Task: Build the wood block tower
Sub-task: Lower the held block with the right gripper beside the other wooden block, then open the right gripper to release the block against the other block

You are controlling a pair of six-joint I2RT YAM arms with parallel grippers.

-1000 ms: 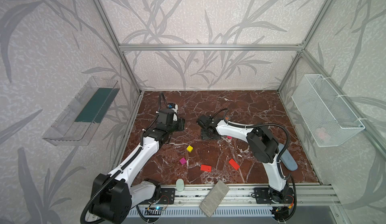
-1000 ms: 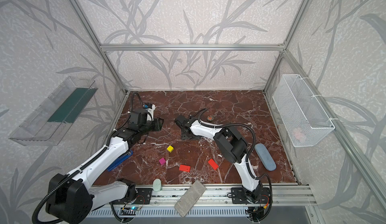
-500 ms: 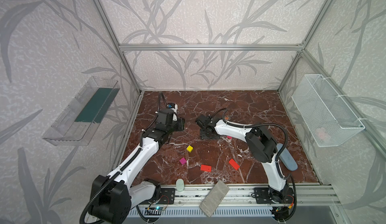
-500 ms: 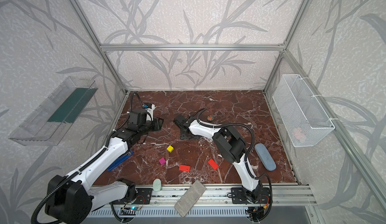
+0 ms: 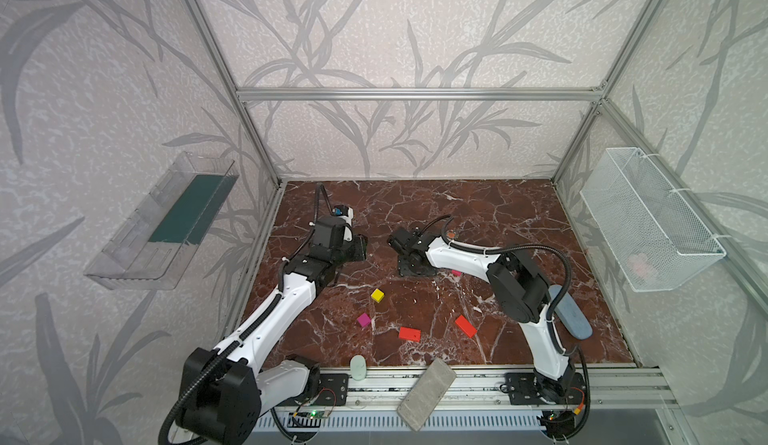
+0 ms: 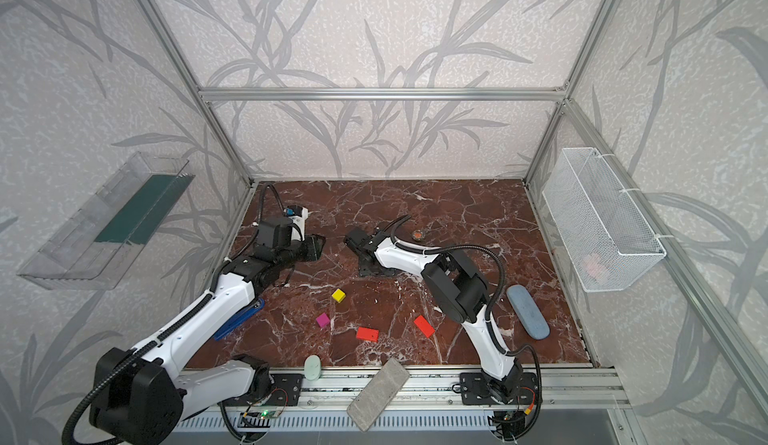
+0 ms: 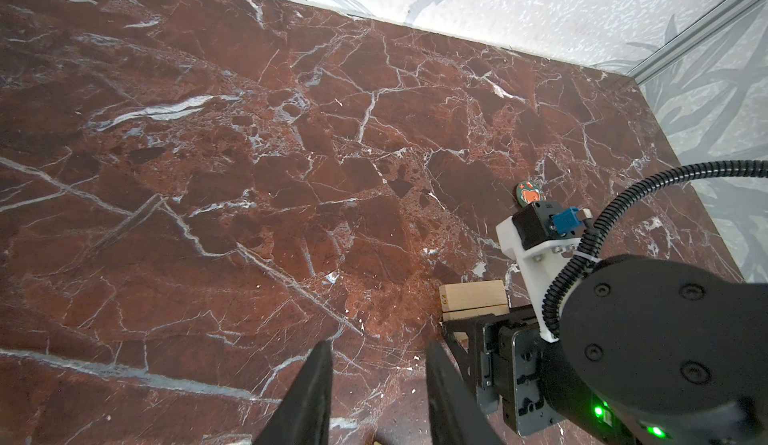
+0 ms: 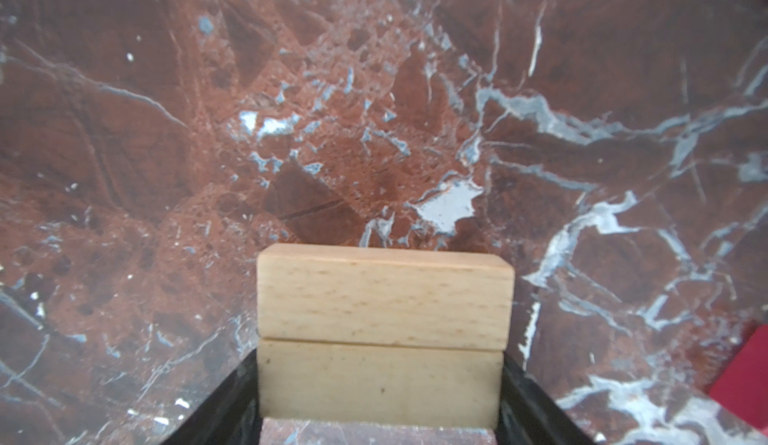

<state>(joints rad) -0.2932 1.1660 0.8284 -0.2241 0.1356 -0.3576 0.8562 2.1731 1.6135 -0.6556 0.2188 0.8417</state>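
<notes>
Both top views hide the two plain tan wooden bars (image 8: 382, 297) under the right gripper (image 8: 379, 360); only the wrist views show them, near the middle of the red-brown marble tabletop (image 5: 498, 214), with bare surface all round. They lie flat, parallel and touching, long axes spanning the fingers, which clamp the nearer bar (image 8: 378, 380) by its ends. The left gripper (image 7: 378, 345) has its fingers apart

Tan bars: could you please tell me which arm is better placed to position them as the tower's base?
Right, probably: the right gripper clasps the tan bars; the left gripper stands open and empty beside them.
</notes>
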